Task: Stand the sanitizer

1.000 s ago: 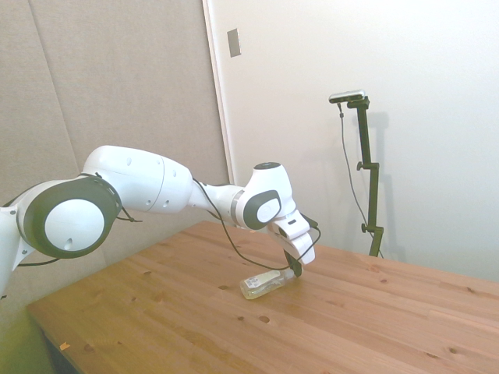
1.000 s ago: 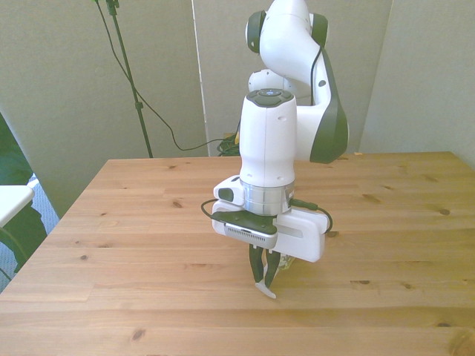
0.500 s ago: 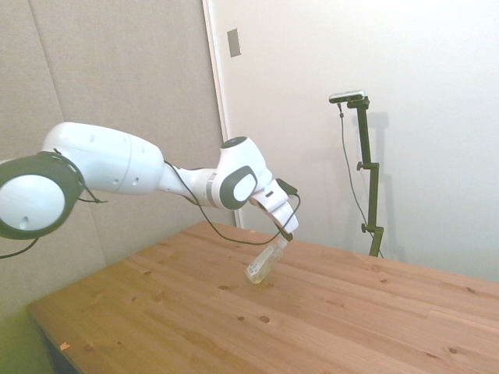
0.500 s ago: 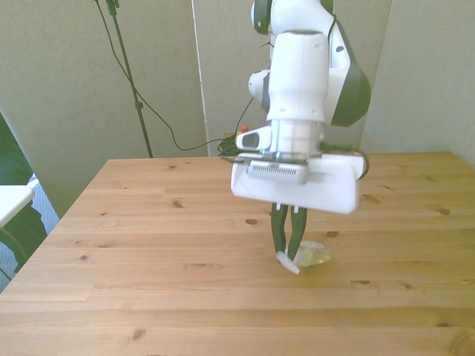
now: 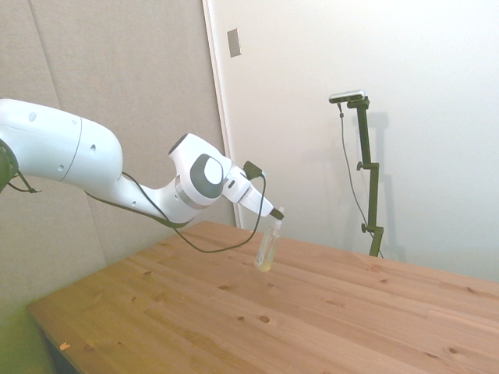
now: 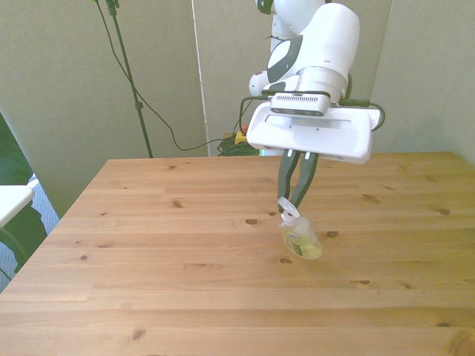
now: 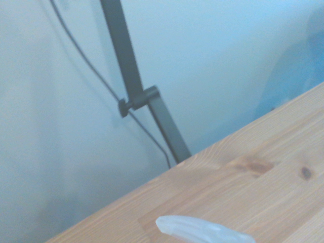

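The sanitizer (image 5: pixel 267 251) (image 6: pixel 300 239) is a small clear bottle with pale yellowish liquid and a white pump top. It hangs nearly upright, slightly tilted, with its base at or just above the wooden table (image 5: pixel 327 312) (image 6: pixel 148 245). My gripper (image 5: pixel 276 218) (image 6: pixel 291 208) is shut on the bottle's pump top from above. In the wrist view only a blurred clear end of the sanitizer (image 7: pixel 202 230) shows over the wood.
The table's far edge runs close to the wall behind the bottle in the side view. A white object (image 6: pixel 11 200) sits off the table at the front view's left edge. Cables (image 6: pixel 234 141) lie on the floor behind the table.
The arm has swung back and up, lifting the sanitizer by its top from lying flat on the table to nearly upright. The bottle has moved mostly upward in the side view.
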Robot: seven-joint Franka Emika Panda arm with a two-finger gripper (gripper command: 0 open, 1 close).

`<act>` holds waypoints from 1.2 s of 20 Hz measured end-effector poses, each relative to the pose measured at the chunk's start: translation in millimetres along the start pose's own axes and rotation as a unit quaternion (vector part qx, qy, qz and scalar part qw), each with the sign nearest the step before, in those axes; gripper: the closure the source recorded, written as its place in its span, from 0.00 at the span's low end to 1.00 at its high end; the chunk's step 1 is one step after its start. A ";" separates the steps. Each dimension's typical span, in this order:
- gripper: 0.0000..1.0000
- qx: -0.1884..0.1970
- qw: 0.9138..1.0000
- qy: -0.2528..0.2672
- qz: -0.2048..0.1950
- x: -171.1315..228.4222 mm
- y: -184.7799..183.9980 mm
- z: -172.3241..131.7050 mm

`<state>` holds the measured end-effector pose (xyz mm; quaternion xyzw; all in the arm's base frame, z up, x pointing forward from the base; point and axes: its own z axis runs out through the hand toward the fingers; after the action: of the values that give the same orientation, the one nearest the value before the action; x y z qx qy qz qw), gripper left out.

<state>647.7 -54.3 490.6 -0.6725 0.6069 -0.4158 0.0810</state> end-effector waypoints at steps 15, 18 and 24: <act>0.00 0.045 0.991 0.127 0.024 -47.1 23.4 45.7; 0.00 0.045 0.991 0.127 0.024 -47.1 23.5 45.8; 0.00 0.045 0.991 0.125 0.024 -48.1 23.6 45.2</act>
<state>663.7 -35.6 425.0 -0.5960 0.6090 -0.5215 0.0446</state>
